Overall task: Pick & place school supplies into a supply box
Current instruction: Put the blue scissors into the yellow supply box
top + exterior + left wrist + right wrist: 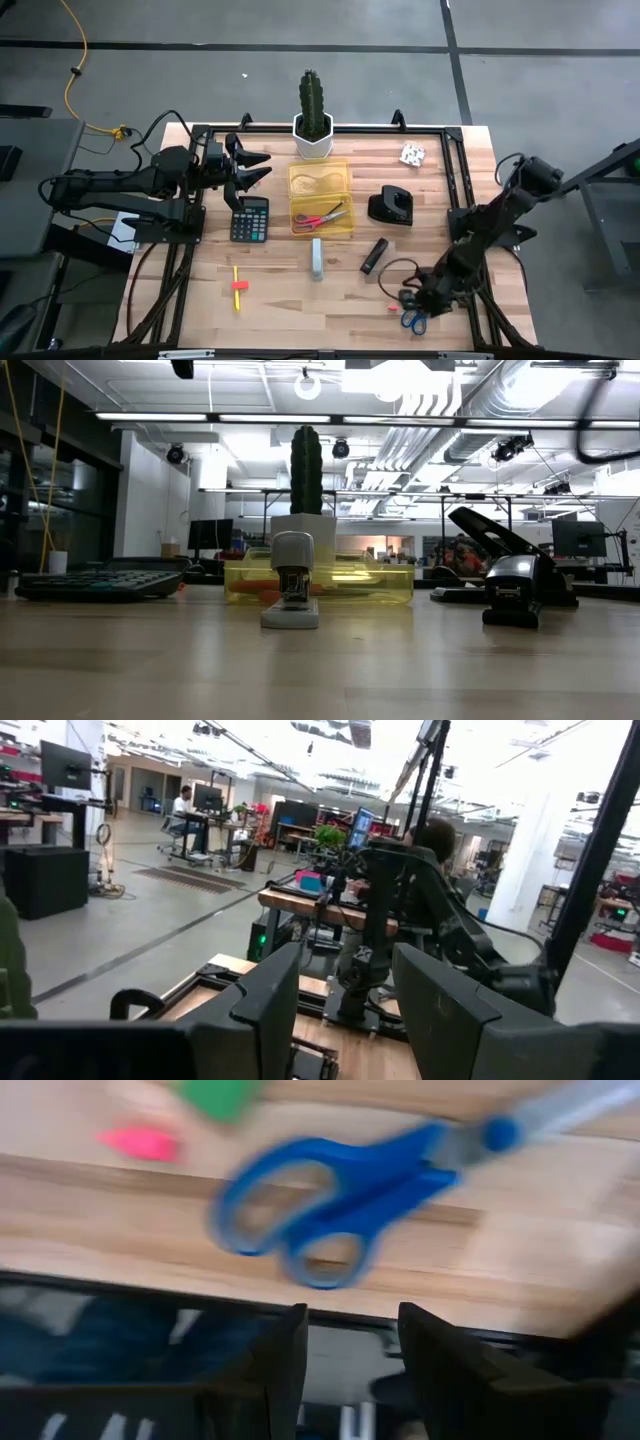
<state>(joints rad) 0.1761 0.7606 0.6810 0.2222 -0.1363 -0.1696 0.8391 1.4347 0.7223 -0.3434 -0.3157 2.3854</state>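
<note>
From above, the table (330,300) carries the yellow box (320,197) just in front of the cactus pot (312,140). Red scissors (322,217) lie inside the box at its near end. A calculator (249,219) sits just beside the box on the left; a hole punch (391,206) sits to its right. A stapler (316,258) lies in front of the box, a black marker (374,254) near it, and a yellow pencil (238,287) farther left. The left gripper (252,167) hovers beside the calculator's far end, its fingers spread apart. The right gripper (418,300) is low at the table's near right corner, right over the blue scissors (413,320), with a pink eraser (393,308) just beside them.

At table height, the stapler (291,581) stands in front of the box (320,582), with the cactus pot (305,525) behind. The calculator (98,582) lies left, the hole punch (515,585) right.

From the left wrist, the two dark fingers (268,1005) stand apart, holding nothing, pointed across at the other arm and the room.

From the right wrist, the fingers (285,1365) are apart with a clear gap, hanging just short of the blue scissors (350,1195), which lie flat on the wood. The pink eraser (140,1143) and a green eraser (222,1095) lie just beyond the handles.
</note>
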